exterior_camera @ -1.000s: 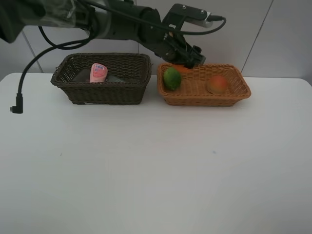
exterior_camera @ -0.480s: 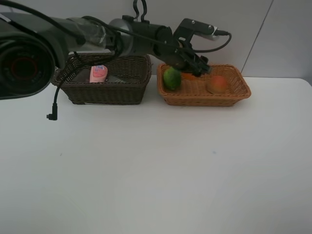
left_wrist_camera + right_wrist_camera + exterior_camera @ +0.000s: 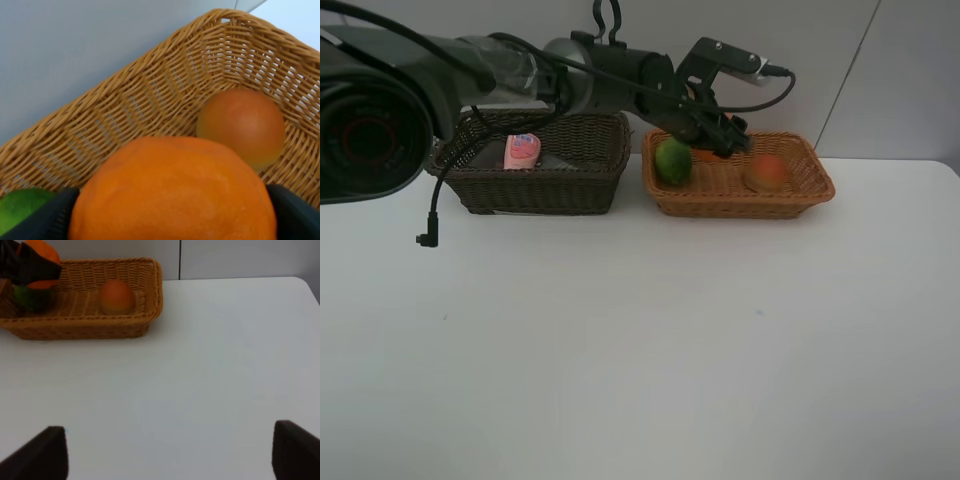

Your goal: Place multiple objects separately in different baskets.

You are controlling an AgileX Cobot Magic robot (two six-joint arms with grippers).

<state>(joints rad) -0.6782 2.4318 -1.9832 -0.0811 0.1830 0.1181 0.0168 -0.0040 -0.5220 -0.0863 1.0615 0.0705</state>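
My left gripper (image 3: 713, 143) reaches across into the light orange-tan basket (image 3: 800, 195) and is shut on the orange (image 3: 704, 154). In the left wrist view the orange (image 3: 170, 195) fills the space between the black fingers (image 3: 44, 220), low over the basket's weave (image 3: 150, 95). The green lime (image 3: 672, 160) lies beside it, and the peach-like fruit (image 3: 766, 173) lies further right. The dark brown basket (image 3: 470, 190) holds the pink bottle (image 3: 521, 150) and a dark item (image 3: 557, 160). The mauve cup is out of view. My right gripper (image 3: 170, 455) is open and empty over bare table.
Both baskets stand side by side at the back of the white table (image 3: 640, 340), close to the wall. The left arm's body and cables (image 3: 430, 215) hang over the dark basket. The right wrist view shows the light basket (image 3: 152, 290) ahead on its left.
The left arm has come lower and reached further into the light basket with the orange. Over the last half second it has hardly moved. The fruits in the baskets are unmoved.
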